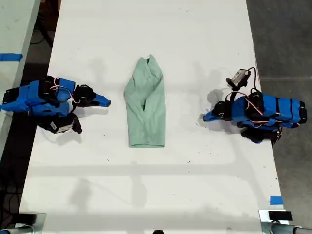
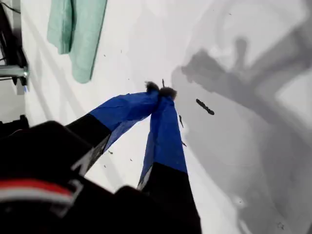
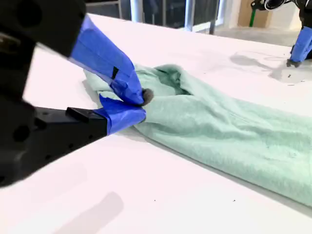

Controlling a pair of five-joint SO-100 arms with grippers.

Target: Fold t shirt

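Note:
The pale mint-green t shirt [image 1: 146,105] lies folded into a narrow strip in the middle of the white table, its sleeves tucked in. My second gripper [image 1: 108,102] rests low on the table at the exterior view's left, just short of the shirt's edge. In the second wrist view that gripper [image 3: 141,100] is shut and empty, with the t shirt [image 3: 219,126] right behind its tips. My first gripper [image 1: 205,117] sits at the exterior view's right, farther from the cloth. Seen from the first wrist, it [image 2: 160,90] is shut on nothing and the t shirt [image 2: 78,34] lies well away.
The white table [image 1: 156,185] stretches around the shirt. Blue tape [image 1: 275,200] marks its edge at the exterior view's lower right. A second table with blue tape [image 1: 9,57] stands at the exterior view's left. Dark floor lies beyond the exterior view's right edge.

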